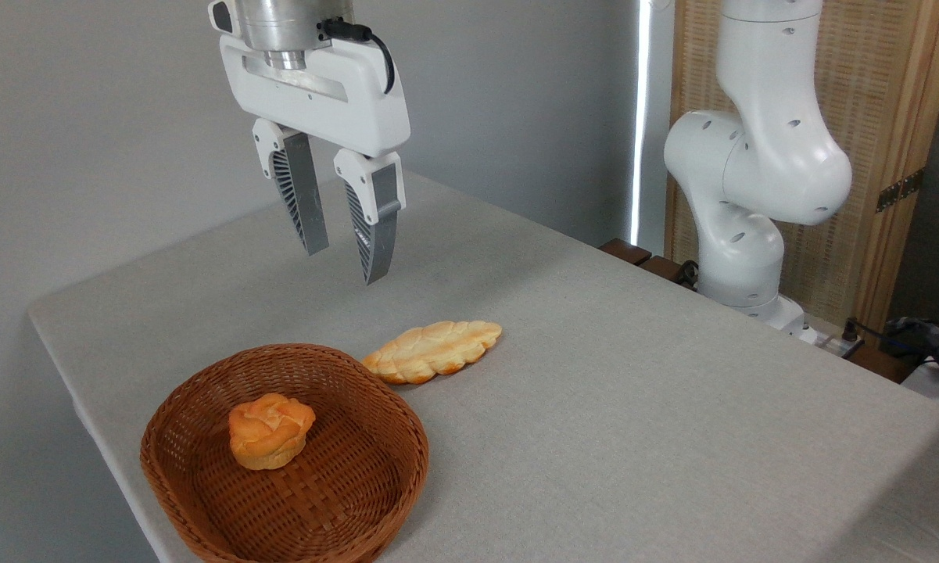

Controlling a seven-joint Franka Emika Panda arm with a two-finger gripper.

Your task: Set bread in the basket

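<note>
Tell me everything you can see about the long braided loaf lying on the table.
The long, flat braided loaf is pale golden-yellow with browned edges, leaf-shaped and looks like baked bread. It lies flat on the grey cloth-covered table, angled up to the right, its left tip at the reddish-brown woven wicker basket's rim. Nothing grips it.
</note>
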